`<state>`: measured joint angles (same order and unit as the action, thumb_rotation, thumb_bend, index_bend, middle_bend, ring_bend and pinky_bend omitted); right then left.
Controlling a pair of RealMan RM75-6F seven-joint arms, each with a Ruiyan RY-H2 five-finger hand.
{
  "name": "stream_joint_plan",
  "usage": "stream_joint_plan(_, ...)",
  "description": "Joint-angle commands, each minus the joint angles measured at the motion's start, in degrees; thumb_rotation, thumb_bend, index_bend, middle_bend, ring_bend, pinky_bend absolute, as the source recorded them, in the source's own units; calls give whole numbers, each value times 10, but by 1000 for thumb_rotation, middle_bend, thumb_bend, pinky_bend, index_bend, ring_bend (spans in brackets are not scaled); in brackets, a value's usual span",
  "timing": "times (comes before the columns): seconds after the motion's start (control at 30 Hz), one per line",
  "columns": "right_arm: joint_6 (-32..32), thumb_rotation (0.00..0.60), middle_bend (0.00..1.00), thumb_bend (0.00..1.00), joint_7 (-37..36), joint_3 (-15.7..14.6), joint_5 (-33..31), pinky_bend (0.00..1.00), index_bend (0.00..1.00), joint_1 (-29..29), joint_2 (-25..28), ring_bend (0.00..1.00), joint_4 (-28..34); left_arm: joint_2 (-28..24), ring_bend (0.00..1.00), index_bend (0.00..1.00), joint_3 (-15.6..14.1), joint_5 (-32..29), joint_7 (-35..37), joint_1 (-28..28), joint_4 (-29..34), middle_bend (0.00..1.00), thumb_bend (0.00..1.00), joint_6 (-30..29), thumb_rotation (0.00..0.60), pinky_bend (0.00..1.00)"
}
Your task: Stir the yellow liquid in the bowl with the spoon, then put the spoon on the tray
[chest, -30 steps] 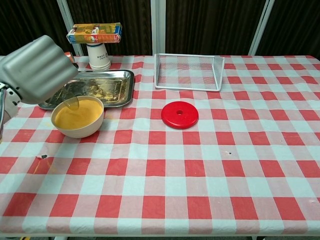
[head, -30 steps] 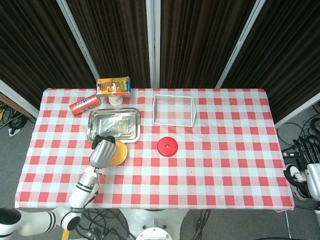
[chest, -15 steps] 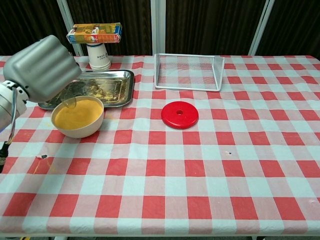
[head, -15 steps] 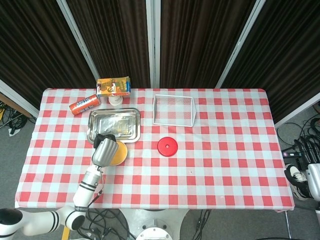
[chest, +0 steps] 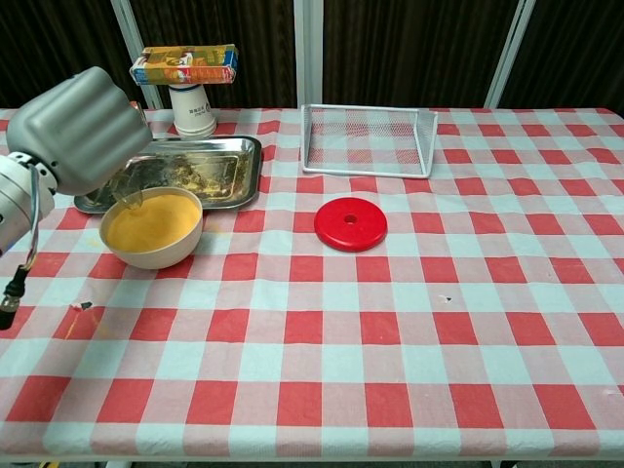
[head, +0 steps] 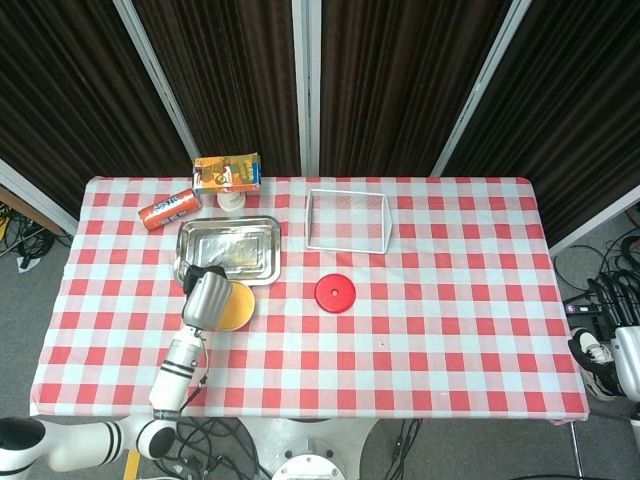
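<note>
The left hand is seen above the left rim of the bowl, its back turned to both cameras, so how far the fingers are closed cannot be told. A clear spoon is seen below the hand with its scoop in the yellow liquid; the handle is hidden behind the hand, and it is gripped. The spoon's long axis is seen to run steeply upward from the liquid toward the hand, scoop end down. The right hand is partly shown at the right edge of the head view.

One bowl is counted, filled nearly to the rim with the liquid. Just behind it lies one metal tray, smeared with yellowish residue. One white wire basket is placed further right, with only the checked cloth visible through it. One red disc lies on the table between basket and bowl. Behind the tray one white cup is stood, with one orange carton laid flat across its top. One orange can lies on its side at the far left.
</note>
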<state>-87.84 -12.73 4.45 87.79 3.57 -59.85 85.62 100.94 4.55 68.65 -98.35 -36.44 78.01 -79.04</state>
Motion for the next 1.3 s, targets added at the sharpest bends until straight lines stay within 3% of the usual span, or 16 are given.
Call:
stream_joint_plan(0.03,0,600,0,200,-1,0,1,0,0,0,0,0,0,6,929,685,9,-39,-70,3,26,920,419,-12,600,952)
stream_joint_plan(0.3,-4,600,0,200,-5,0,0,0,0,-2,0,0,-3,3,929,697,13,-62,-77,-7,31,921,419,-5,600,951)
stream_joint_plan(0.6,-7,600,0,199,-16,-1,2,0,0,-5,-2,0,-12,-15,930,696,24,-11,60,-12,33,923,418,-10,600,952)
stream_joint_plan(0.8,-5,600,0,200,-16,0,1,0,0,-4,-2,0,-12,-22,930,695,43,-6,156,-25,21,923,418,23,600,952)
stream_joint_plan(1.0,-1,600,0,199,-15,1,-2,0,0,-2,-2,0,-12,-21,930,670,97,-65,280,-38,9,919,418,79,600,952)
stream_joint_plan(1.13,4,600,0,200,-18,1,-5,0,0,-1,-3,0,-15,-23,929,661,143,-138,359,-47,10,917,417,132,600,951)
stream_joint_plan(1.3,7,600,0,200,-20,1,-6,0,0,1,-4,0,-17,-17,929,643,160,-187,407,-67,-43,915,416,181,600,952)
